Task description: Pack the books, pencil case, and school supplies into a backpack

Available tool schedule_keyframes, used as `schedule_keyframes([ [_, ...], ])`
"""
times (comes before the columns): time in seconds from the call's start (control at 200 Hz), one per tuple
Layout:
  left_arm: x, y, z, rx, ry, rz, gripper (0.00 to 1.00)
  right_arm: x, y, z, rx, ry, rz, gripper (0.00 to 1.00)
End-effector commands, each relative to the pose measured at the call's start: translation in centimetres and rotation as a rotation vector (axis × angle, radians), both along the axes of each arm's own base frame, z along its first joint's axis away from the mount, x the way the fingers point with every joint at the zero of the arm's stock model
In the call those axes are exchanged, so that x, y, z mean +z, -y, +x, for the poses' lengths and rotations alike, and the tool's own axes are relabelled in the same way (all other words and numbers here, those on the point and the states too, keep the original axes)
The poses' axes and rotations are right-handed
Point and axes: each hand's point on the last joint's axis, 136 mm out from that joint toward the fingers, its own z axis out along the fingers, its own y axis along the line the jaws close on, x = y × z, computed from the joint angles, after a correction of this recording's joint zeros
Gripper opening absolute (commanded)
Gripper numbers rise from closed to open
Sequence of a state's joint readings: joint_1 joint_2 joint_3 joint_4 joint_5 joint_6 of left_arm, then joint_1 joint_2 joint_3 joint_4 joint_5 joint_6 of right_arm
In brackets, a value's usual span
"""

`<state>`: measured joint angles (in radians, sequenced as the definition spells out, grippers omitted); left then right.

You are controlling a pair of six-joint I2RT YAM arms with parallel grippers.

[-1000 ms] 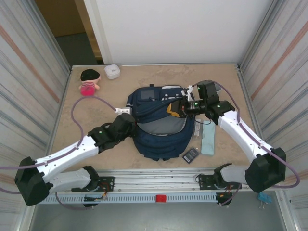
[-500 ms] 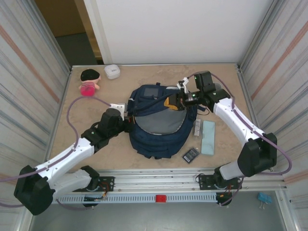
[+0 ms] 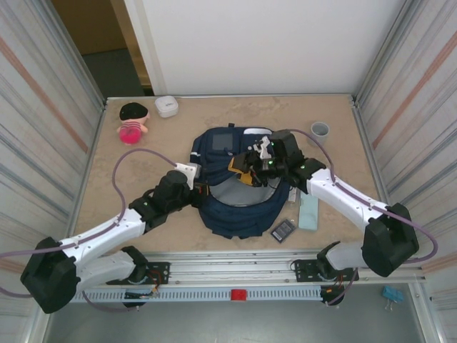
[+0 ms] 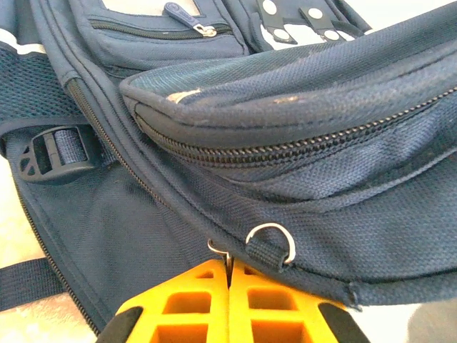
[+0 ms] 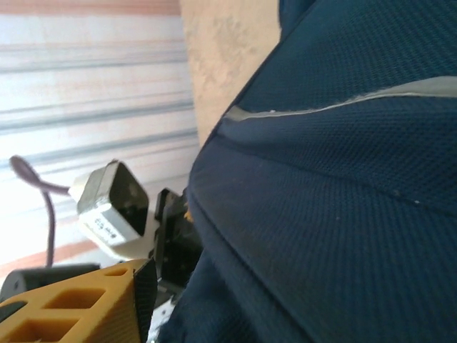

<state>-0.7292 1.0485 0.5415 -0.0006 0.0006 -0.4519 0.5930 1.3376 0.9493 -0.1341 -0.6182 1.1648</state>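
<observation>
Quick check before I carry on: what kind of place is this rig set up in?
Probably a lab test cell, not a classroom: a tan tabletop boxed in by corrugated side panels, with an aluminium rail along its near edge, and staged props such as the backpack and a plush doll.

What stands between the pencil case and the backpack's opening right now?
A small white packaged item lies between them. The pencil case lies beside the backpack, but the right gripper hangs over the opening, its arm crossing above the case's far end.
</observation>
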Motion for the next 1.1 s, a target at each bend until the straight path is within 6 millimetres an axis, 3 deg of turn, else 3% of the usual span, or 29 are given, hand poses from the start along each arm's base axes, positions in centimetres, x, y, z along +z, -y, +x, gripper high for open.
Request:
schedule_keyframes([
  [0.0,3.8,2.0,0.7,-0.041,0.094,-0.1,0.0,0.6,0.3,2.2,-0.167,0.057,-0.018,0.51],
  [0.145,3.8,1.1,0.9,0.0,0.1,-0.071,0.0,0.5,-0.4,2.2,-0.099,0.063,-0.041,0.17],
  [0.271,2.7,-1.6,1.4,0.092,0.078,0.02,0.0,4.2,0.2,1.7,0.056,0.186,-0.004,0.03],
  [0.421,2.3,-3.7,2.2,0.141,0.068,-0.005,0.0,8.5,1.6,0.1,0.25,0.269,0.041,0.0],
  [0.566,2.9,-3.9,3.5,0.137,0.112,-0.023,0.0,11.2,2.4,-0.9,0.372,0.301,0.111,0.0],
  [0.737,1.9,-5.3,6.2,0.232,0.098,0.037,0.0,12.6,2.2,-2.5,0.483,0.3,0.141,0.0],
  [0.862,1.5,-5.6,7.6,0.246,0.086,0.054,0.0,11.7,2.3,-1.0,0.408,0.293,0.094,0.0],
  [0.987,4.2,-4.4,7.0,0.159,0.154,0.014,0.45,9.7,1.6,2.0,0.271,0.282,0.098,0.0],
  [1.097,7.7,-3.1,4.8,0.003,0.309,0.091,0.7,9.3,0.8,3.4,0.23,0.294,0.092,0.0],
])
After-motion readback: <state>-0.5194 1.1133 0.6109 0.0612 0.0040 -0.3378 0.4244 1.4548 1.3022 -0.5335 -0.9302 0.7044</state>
